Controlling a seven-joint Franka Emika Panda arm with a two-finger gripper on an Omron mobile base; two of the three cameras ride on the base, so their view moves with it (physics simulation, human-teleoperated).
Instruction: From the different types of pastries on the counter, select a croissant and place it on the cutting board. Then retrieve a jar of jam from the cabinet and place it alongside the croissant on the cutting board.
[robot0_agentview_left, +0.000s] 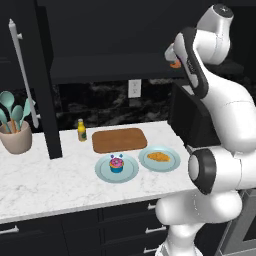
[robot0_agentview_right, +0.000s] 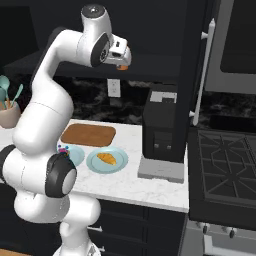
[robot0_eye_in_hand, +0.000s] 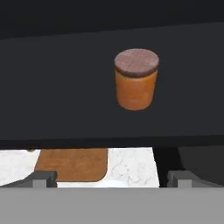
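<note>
On the cabinet's dark shelf (robot0_eye_in_hand: 57, 87) stands the squat orange-brown jar of jam (robot0_eye_in_hand: 136, 78) with a brown lid, upright, a little right of centre in the hand view. My gripper (robot0_eye_in_hand: 113, 178) is open, its fingertips (robot0_eye_in_hand: 43, 177) spread wide, short of the jar and not touching it. The base views show the gripper (robot0_agentview_left: 172, 55) (robot0_agentview_right: 122, 55) raised to the shelf with the jar (robot0_agentview_right: 122, 66) peeking out beside it. The croissant (robot0_agentview_left: 159, 157) (robot0_agentview_right: 107, 158) lies on a pale blue plate. The wooden cutting board (robot0_agentview_left: 119, 139) (robot0_agentview_right: 88, 134) (robot0_eye_in_hand: 72, 164) is bare. The cupcake (robot0_agentview_left: 116, 164) sits on another plate.
A yellow bottle (robot0_agentview_left: 81, 130) stands left of the board. A utensil crock (robot0_agentview_left: 16, 135) is at the counter's far left. A black appliance (robot0_agentview_right: 160, 125) stands on the counter's right end, and a stove (robot0_agentview_right: 225, 165) lies beyond it.
</note>
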